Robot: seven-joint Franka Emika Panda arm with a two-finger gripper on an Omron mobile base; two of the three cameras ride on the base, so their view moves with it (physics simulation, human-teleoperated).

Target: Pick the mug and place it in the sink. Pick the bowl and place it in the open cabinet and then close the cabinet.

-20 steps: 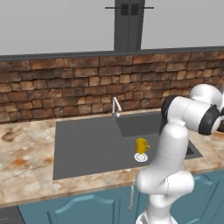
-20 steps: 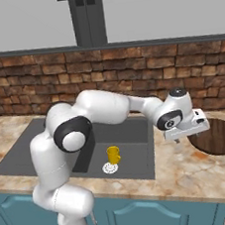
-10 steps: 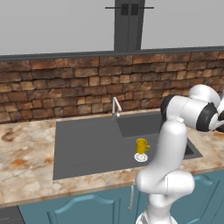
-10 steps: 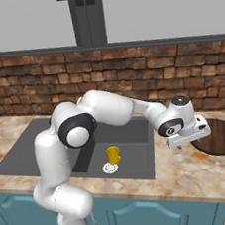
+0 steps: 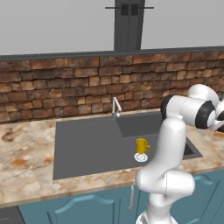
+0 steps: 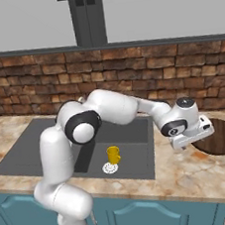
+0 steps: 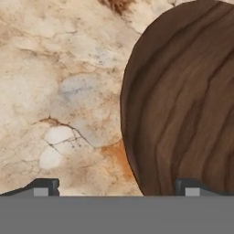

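The yellow mug [image 5: 141, 145] [image 6: 113, 154] stands upright in the dark grey sink [image 5: 87, 148] [image 6: 25, 155], just behind the round silver drain [image 6: 109, 169]. On the marble counter right of the sink lies the dark brown wooden bowl [image 6: 222, 138] [image 7: 183, 100]. My gripper [image 6: 194, 140] [image 7: 119, 187] hangs low over the bowl's left rim, open, with nothing between its fingers. In the hand view one fingertip is over the bowl's inside and the other is over bare counter. No open cabinet is in view.
A thin chrome faucet [image 5: 116, 107] rises at the sink's back edge. A brick wall [image 6: 129, 67] runs behind the counter, and the dark frames of two closed wall cabinet doors meet above it. Teal base cabinet doors [image 6: 147, 215] sit below the counter edge.
My gripper has swung right and down, from the counter beside the sink to just above the bowl's left rim. The mug and bowl have not moved.
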